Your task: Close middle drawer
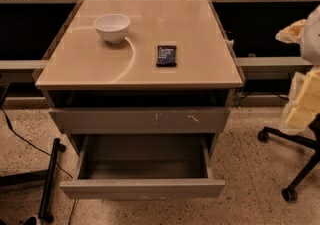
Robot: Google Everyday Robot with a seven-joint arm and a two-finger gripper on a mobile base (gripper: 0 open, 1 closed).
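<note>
The middle drawer is pulled well out of the cabinet; its plain flat front faces me and its shallow grey box is empty. Above it is the taller front with pale scratch marks, pushed in. The lowest front is hidden under the open drawer. My gripper shows as pale blocky parts at the right edge, level with the scratched front. It is well to the right of the cabinet and touches nothing. A pale arm part is above it.
A white bowl and a dark packet lie on the beige cabinet top. An office chair base with castors stands on the floor at the right. A black stand and cable are at the left.
</note>
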